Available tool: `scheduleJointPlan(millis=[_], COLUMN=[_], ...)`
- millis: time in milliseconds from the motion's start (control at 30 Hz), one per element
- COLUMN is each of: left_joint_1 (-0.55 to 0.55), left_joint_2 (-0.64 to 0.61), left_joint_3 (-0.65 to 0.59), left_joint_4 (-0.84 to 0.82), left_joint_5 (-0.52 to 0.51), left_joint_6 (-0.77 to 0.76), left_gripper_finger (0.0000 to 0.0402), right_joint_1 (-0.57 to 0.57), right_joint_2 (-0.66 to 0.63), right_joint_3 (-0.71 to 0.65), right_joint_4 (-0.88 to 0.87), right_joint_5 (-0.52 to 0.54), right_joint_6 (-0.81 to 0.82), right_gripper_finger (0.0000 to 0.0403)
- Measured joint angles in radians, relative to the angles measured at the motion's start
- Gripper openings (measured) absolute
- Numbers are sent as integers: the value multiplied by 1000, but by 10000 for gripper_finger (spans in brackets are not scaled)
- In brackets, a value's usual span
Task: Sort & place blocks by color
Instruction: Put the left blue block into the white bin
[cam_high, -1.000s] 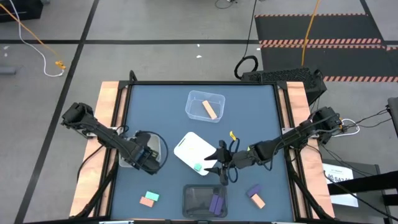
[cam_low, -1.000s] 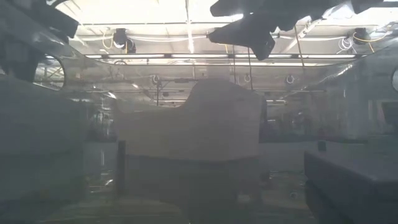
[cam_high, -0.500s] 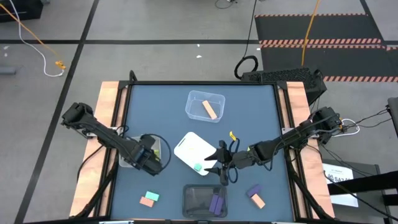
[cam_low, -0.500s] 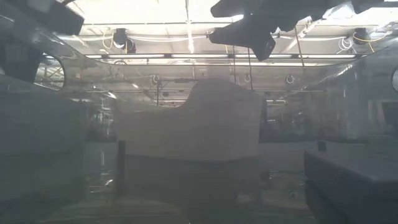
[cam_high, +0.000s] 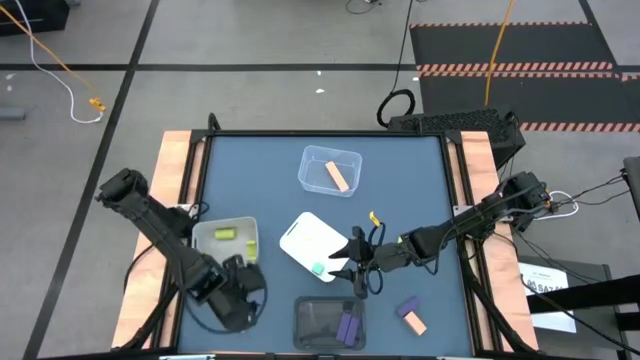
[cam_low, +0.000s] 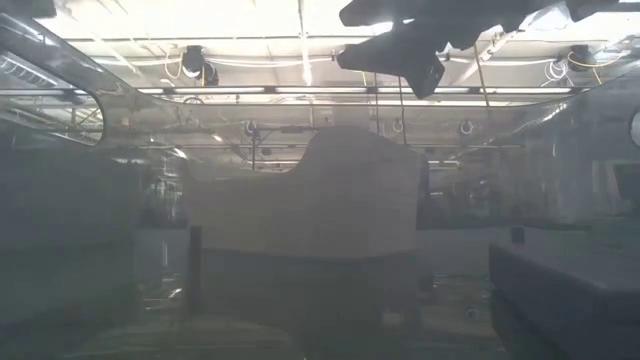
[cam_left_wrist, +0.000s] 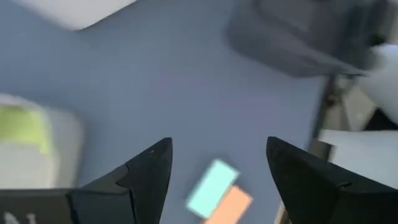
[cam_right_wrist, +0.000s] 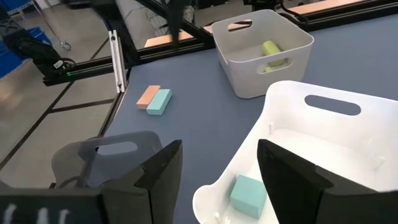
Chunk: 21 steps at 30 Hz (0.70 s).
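Note:
My left gripper (cam_high: 238, 300) (cam_left_wrist: 219, 144) hangs open over the table's near left part, above a mint-teal block (cam_left_wrist: 212, 186) and a salmon-orange block (cam_left_wrist: 231, 205) lying side by side on the table. Two yellow-green blocks (cam_high: 228, 232) lie in the pale bin (cam_high: 205, 250) on the left. My right gripper (cam_high: 355, 262) (cam_right_wrist: 217, 149) stands open at the white bin's (cam_high: 300, 232) near right rim; a teal block (cam_right_wrist: 247, 191) lies inside that bin. An orange bar (cam_high: 338, 176) rests in the clear bin (cam_high: 312, 160), and purple blocks (cam_high: 347, 327) in the dark bin (cam_high: 312, 318).
A purple block and an orange block (cam_high: 408, 314) lie together on the table near the right front. The four bins stand around the table's middle. The wooden side rails (cam_high: 172, 180) border the blue table top. In the low view, bin walls fill most of the picture.
My left gripper has gone from above the pale left bin toward the table's near edge and now hangs over the teal and orange pair. The bin it left shows two yellow-green blocks. My right arm has kept still.

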Motion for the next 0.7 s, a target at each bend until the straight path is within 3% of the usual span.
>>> scheduleJointPlan(millis=[100,500,700], left_joint_1=[-37,-103,-109], left_joint_2=[31,252,327], left_joint_3=[1,-1,0], left_joint_4=[85,90,90], left_joint_5=[-15,-15,83], left_joint_6=[60,313,359], left_gripper_finger=[259,241,226], right_joint_1=[0,18,18], right_joint_2=[0,0,0], right_joint_3=[0,1,1], right_joint_4=[0,0,1], right_joint_5=[0,-2,-2], right_joint_6=[0,3,11], right_gripper_finger=[201,201,201])
